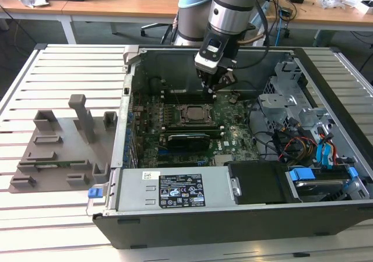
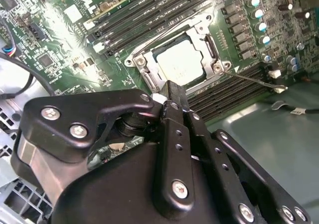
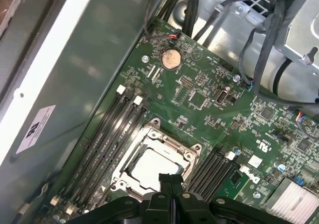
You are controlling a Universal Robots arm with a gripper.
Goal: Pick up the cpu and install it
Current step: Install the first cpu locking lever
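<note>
First wrist view, claw [image 3: 171, 180] pinched together, empty; over socketed cpu [image 3: 149, 165]

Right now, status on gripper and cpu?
Status: gripper shut, empty, just above socket frame. The cpu lies flat inside it. Nothing in the way.

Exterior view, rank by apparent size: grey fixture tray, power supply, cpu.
1. grey fixture tray on the slatted table: largest.
2. power supply: about as wide as the tray but shallower, so a close second.
3. cpu, seated in its socket: clearly smallest.
</note>
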